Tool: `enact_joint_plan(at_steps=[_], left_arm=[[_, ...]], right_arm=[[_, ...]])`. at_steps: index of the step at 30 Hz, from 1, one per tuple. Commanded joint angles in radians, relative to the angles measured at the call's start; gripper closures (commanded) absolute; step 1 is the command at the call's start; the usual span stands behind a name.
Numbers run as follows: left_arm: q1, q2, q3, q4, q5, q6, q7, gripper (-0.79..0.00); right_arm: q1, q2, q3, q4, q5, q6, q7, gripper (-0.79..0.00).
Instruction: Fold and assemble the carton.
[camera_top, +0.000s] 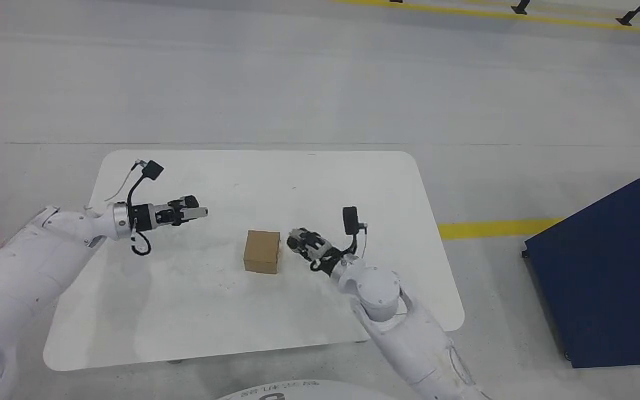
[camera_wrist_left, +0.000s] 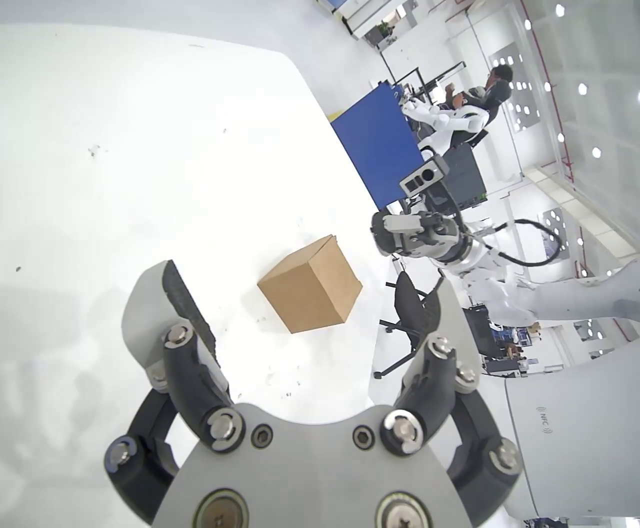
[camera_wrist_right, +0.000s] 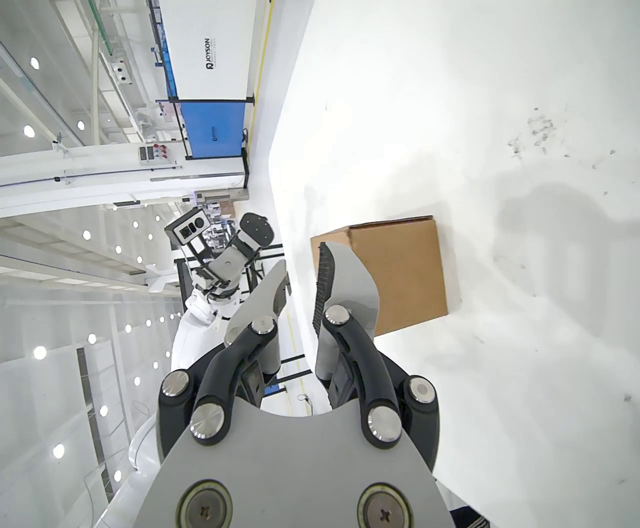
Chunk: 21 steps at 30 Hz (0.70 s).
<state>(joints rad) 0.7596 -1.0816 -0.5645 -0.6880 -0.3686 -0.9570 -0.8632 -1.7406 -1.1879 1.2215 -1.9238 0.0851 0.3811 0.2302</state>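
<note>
Since the carton (camera_top: 262, 251) stands near the middle of the worktop (camera_top: 300, 180) as a closed cube, one top seam appearing slightly proud, the step in hand is judged to be the final pressing-down. The right fingers (camera_wrist_right: 350, 285), just beside the carton on its right-edge side, are parted narrowly and nothing is held; the left fingers (camera_wrist_left: 145, 310), well apart toward the left edge, are spread wide and empty. One side should be braced while the seam is pressed, lest the carton be slid.

R pincer (camera_wrist_right: 302, 267) empty, narrow gap, near closed brown carton (camera_wrist_right: 400, 270) on white table (camera_wrist_right: 500, 100)
</note>
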Motion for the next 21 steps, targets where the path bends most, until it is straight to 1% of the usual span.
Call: enact_joint_plan(at_steps=[1,3,4,6,9,13,21], left_arm=[[0.0,0.0,0.0,0.0,0.0,0.0,0.0,-0.785],[0.0,0.0,0.0,0.0,0.0,0.0,0.0,-0.785],[0.0,0.0,0.0,0.0,0.0,0.0,0.0,-0.785],[0.0,0.0,0.0,0.0,0.0,0.0,0.0,-0.785],[0.0,0.0,0.0,0.0,0.0,0.0,0.0,-0.785],[0.0,0.0,0.0,0.0,0.0,0.0,0.0,-0.785],[0.0,0.0,0.0,0.0,0.0,0.0,0.0,-0.785]], right_arm=[[0.028,0.0,-0.036,-0.043,-0.048,0.141,0.036,0.0],[0.076,-0.001,-0.081,-0.065,-0.091,0.271,0.065,0.0],[0.106,-0.002,-0.11,-0.066,-0.111,0.336,0.099,0.0],[0.183,-0.007,-0.156,-0.054,-0.136,0.469,0.144,0.0],[0.299,-0.026,-0.227,-0.004,-0.125,0.627,0.156,0.0],[0.395,-0.054,-0.299,0.101,-0.081,0.631,0.146,0.0],[0.502,-0.118,-0.351,0.276,0.075,0.631,0.013,0.0]])
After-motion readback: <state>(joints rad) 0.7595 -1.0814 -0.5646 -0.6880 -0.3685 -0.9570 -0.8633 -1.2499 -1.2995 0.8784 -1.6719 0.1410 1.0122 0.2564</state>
